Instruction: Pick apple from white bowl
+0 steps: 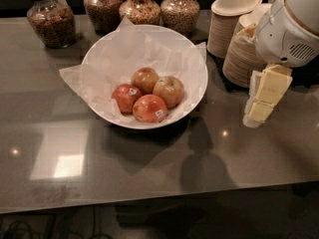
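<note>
The white bowl [94,68], wide and lined with crinkled white paper, stands on the dark table at centre. Four apples lie in it. The apple [168,91] is the palest, yellow-golden with a pink blush, at the right of the cluster. A darker stickerless apple [145,79] sits behind it. Two redder stickered apples [126,97] [149,108] lie at the front left. My gripper [260,103] hangs to the right of the bowl, above the table and clear of the rim, with nothing in it.
Several glass jars [51,20] of grains line the back edge. Stacks of beige paper bowls [233,21] stand at the back right, just behind my gripper. The table's front edge [149,203] runs along the bottom.
</note>
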Motion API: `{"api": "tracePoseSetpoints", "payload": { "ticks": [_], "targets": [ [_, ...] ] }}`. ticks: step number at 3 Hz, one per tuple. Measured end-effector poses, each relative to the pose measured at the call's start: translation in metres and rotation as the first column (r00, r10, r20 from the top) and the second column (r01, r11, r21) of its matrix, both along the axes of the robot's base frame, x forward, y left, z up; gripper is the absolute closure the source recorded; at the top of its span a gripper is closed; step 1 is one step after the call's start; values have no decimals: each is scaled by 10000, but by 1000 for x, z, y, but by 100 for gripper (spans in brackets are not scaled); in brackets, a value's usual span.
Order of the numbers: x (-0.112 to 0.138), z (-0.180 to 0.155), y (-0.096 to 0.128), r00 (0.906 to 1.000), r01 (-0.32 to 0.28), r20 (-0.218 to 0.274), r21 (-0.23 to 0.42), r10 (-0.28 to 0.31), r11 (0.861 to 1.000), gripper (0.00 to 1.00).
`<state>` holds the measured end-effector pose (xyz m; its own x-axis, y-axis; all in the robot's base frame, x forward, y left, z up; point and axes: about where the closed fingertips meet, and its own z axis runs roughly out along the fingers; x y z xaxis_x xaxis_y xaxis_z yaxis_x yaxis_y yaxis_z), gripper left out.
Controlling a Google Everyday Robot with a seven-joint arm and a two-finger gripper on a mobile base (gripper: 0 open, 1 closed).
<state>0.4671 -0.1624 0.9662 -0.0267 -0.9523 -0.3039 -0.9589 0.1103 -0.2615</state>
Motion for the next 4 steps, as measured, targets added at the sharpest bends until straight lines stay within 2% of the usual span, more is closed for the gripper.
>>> {"api": "tracePoseSetpoints", "payload": {
  "ticks": [1, 2, 3, 4],
  "targets": [
    [4, -2, 2, 9999, 104, 100, 196, -106, 9998, 0],
    [23, -6, 24, 9989, -219, 422, 922, 181, 9955, 0],
    [40, -5, 46, 9951, -736, 758, 1386, 635, 9876, 8],
    [48, -3, 58, 9912, -1052, 976, 1715, 894, 9796, 18]
  ]
}}
